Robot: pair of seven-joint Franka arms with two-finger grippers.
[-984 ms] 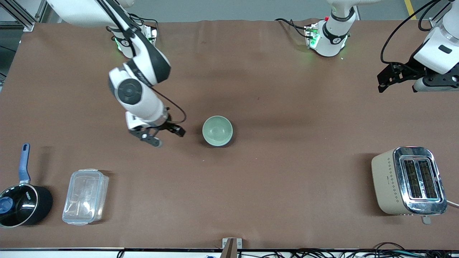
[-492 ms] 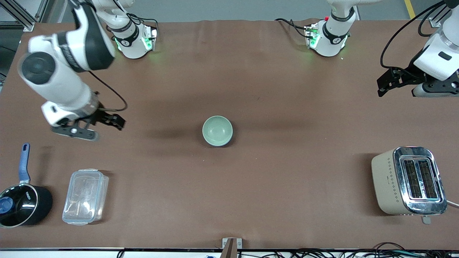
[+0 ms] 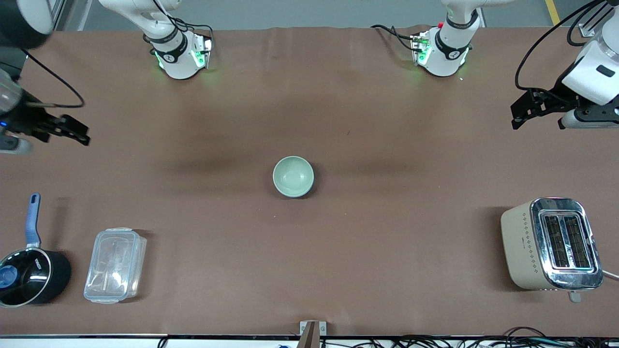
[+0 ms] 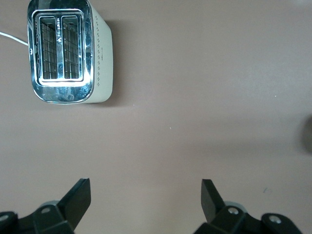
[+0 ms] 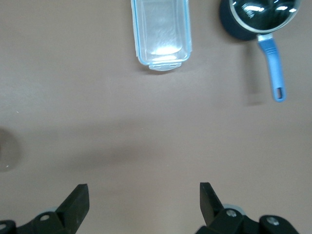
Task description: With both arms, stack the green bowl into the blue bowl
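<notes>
— Green bowl: where is it?

— Upright at the middle of the brown table; nothing touches it; its pale inside faces up, and a darker rim shows along its lower edge, though whether that is a second bowl under it cannot be told from the front view.

— And the right gripper?

— In the air over the table edge at the right arm's end; well apart from the bowl; in the right wrist view its fingers stand wide apart with nothing between them, bare table under them.

— What lies at that end?

— A clear plastic container with its lid on, and just beside it a black saucepan with a blue handle; both sit nearer the front camera than the bowl; both show in the right wrist view too, container and saucepan.

— The left gripper?

— Hanging over the table at the left arm's end; spread open and holding nothing; the left wrist view shows its fingertips parted over bare cloth.

— Anything near it?

— A cream and chrome toaster, two slots up; nearer the front camera than that gripper's spot; seen also in the left wrist view.
</notes>
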